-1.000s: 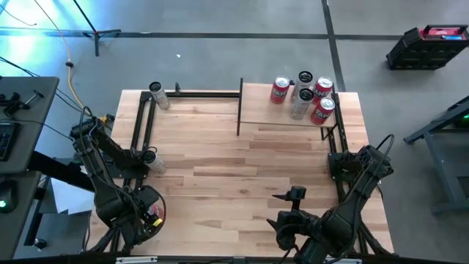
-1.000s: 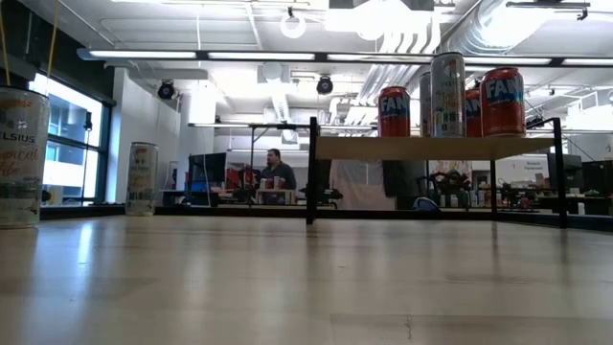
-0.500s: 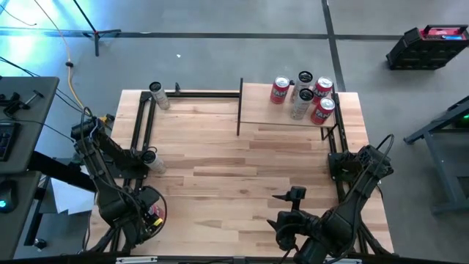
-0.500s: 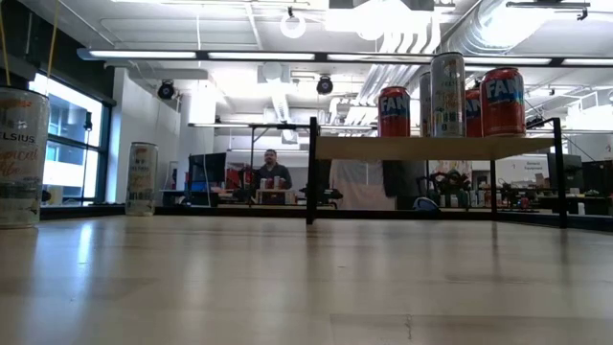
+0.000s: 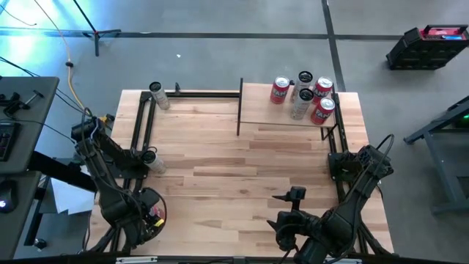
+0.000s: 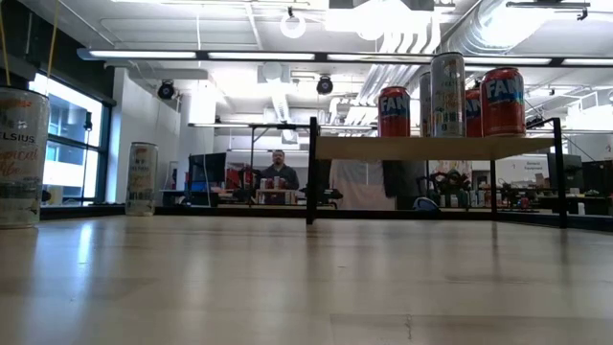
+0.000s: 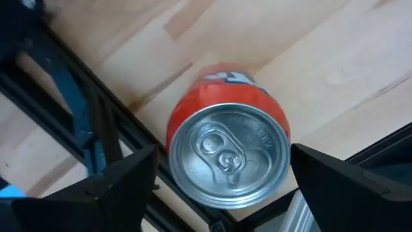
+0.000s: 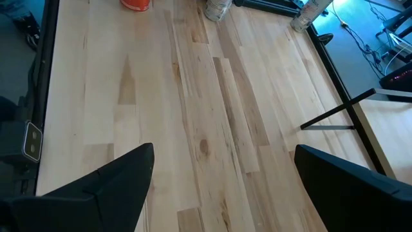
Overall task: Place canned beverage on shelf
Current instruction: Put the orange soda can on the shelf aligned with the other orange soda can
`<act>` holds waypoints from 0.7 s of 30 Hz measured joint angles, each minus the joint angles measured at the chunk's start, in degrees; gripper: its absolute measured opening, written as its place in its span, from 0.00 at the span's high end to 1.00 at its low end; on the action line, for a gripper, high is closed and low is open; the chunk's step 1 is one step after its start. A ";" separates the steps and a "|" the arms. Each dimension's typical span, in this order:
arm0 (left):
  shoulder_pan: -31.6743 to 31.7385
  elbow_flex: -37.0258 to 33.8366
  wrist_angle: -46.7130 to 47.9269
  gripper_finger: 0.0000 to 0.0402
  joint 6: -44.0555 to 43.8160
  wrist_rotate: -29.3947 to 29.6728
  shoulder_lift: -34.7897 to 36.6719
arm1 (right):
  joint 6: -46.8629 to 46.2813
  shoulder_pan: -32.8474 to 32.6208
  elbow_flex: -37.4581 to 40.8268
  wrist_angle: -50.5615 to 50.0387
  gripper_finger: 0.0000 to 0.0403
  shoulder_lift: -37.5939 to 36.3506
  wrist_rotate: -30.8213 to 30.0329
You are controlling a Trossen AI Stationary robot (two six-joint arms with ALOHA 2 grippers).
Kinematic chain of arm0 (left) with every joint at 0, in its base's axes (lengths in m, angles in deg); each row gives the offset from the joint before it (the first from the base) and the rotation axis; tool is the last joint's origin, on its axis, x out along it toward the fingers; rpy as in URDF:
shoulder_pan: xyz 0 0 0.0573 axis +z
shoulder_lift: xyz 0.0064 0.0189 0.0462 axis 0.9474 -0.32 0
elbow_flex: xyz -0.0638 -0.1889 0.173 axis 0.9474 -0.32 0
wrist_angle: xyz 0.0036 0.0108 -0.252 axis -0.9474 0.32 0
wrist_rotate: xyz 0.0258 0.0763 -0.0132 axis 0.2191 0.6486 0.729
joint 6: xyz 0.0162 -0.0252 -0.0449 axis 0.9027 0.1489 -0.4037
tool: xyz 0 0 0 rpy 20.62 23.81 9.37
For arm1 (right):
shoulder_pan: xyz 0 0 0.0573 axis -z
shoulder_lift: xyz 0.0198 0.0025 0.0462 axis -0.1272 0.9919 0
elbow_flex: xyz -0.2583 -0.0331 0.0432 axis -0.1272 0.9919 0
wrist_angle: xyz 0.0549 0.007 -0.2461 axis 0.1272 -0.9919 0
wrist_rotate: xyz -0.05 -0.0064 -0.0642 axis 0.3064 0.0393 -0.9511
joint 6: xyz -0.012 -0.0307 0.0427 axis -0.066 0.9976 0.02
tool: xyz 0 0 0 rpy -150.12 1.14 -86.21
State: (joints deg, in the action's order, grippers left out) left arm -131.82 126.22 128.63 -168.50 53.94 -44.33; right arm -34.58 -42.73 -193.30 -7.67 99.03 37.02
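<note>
Left wrist view has the left gripper (image 7: 222, 187) spread wide directly over an orange can (image 7: 226, 151), a finger on each side, gripping nothing yet. My guess is it's lined up for a top-down grab. That can stands at the table's near-left corner, well apart from the shelf (image 5: 293, 110) at the far right. The right gripper (image 8: 222, 187) is parked wide open and empty over bare wood.

Count: five cans on the shelf already, three red and two silver. Two pale tall cans (image 5: 159, 95) wait along the table's left side, probably queued. With the orange one, that's three cans still off the shelf.
</note>
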 joint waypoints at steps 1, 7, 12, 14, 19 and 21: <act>0.00 -0.72 -1.23 0.15 -0.03 -0.29 0.00 | 0.00 0.00 0.00 0.02 0.10 -0.01 0.05; 0.01 -1.52 -3.64 0.15 -2.28 -0.78 -0.05 | 0.00 0.00 0.00 0.00 0.10 -0.01 0.20; 0.32 -1.52 -4.59 0.15 -8.44 -1.08 -0.04 | 0.00 0.00 0.00 0.02 0.10 -0.01 0.20; 0.65 -1.52 -4.83 0.15 -11.44 -1.10 -0.04 | 0.00 0.00 0.00 0.02 0.10 -0.01 0.20; 0.91 -1.52 -4.87 0.15 -17.37 -2.34 -0.04 | 0.00 0.00 0.00 0.02 0.10 -0.01 0.20; 0.91 -1.52 -4.83 0.15 -18.68 -2.39 -0.04 | 0.00 0.00 0.00 0.02 0.10 -0.01 0.20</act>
State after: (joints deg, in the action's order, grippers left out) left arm -130.91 124.70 123.80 -187.18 51.55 -44.37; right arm -34.58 -42.73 -193.30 -7.65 99.02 37.22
